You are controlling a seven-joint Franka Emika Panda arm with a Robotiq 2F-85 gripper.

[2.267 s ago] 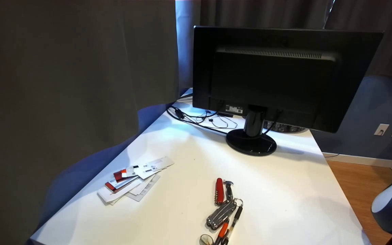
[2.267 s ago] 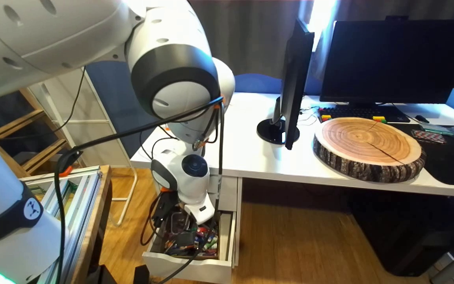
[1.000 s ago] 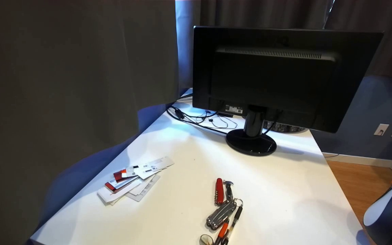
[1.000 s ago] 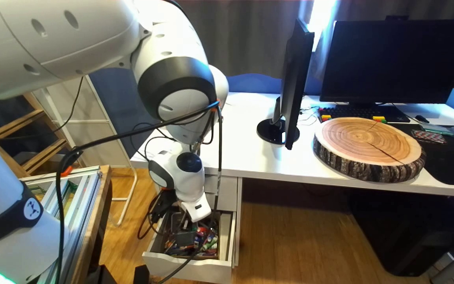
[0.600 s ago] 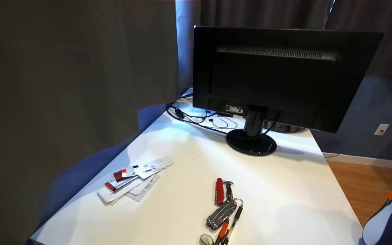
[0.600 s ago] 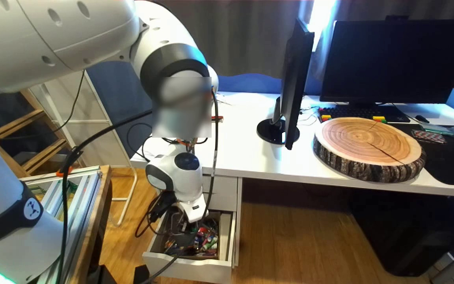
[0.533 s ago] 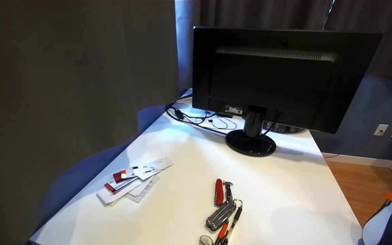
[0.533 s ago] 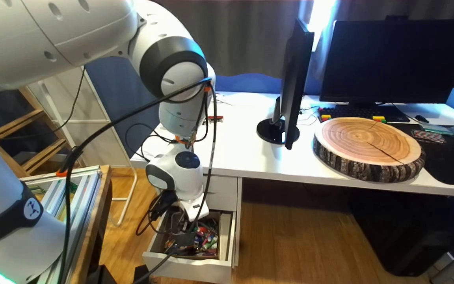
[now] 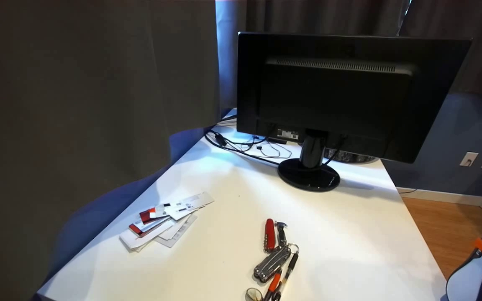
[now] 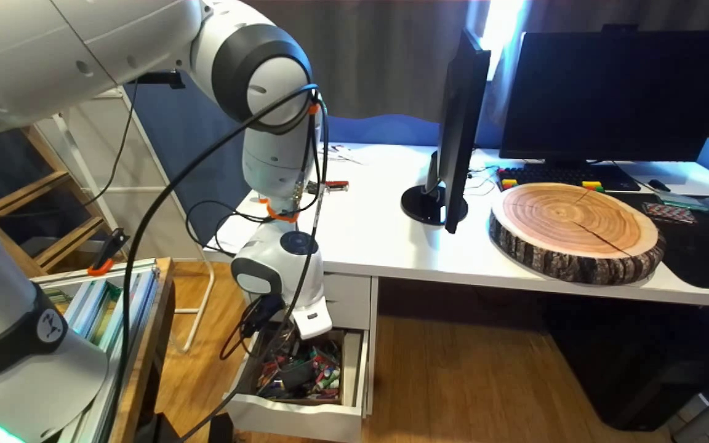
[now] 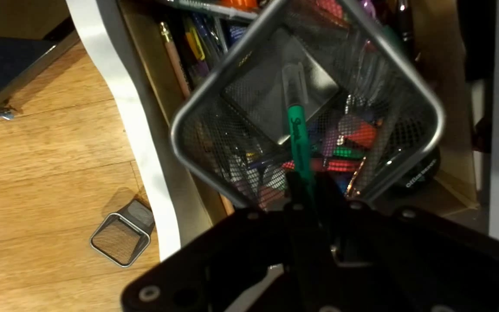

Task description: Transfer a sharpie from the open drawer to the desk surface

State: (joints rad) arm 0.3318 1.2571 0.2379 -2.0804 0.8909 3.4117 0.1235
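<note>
Over the drawer [image 10: 305, 422], gripper [image 11: 309, 184] observed clamped on the sharpie [image 11: 298, 125]. Inside the drawer, mesh cup [image 11: 258, 102] noted; desk [image 10: 379, 227] situated higher than the drawer.

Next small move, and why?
I'd probably lift the gripper straight up: it looks shut on the green marker, whose free end shows against the mesh cup in the wrist view, and the desk sits higher than the open drawer. Going sideways now might snag.
</note>
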